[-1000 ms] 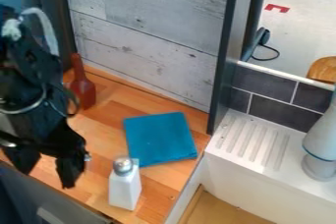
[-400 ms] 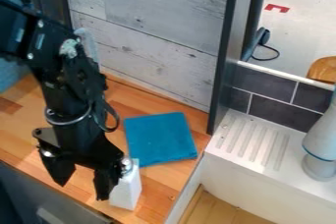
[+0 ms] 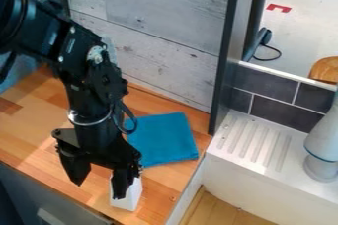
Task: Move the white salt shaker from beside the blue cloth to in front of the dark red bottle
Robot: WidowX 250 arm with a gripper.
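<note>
White container (image 3: 135, 194) is seated on the wooden counter (image 3: 29, 128), near its front edge; top is hidden behind one finger of the gripper (image 3: 99, 188). Fingers are spread, nothing pinched; contact with the container can't be confirmed. Blue cloth (image 3: 166, 140) is laid flat just behind the container, partly covered by the arm. Counter is bordered by the grey plank wall (image 3: 158, 26) behind and the white sink (image 3: 244, 182) at right.

The worktop (image 3: 29, 135) is smooth, lightly glossy wood. Toward two o'clock from the matt black gripper (image 3: 97, 182) lies matt blue cloth (image 3: 165, 140); at twelve, the wall panel (image 3: 155, 26) looks like weathered wood. At three, the ridged sink (image 3: 254, 145) looks grooved.
</note>
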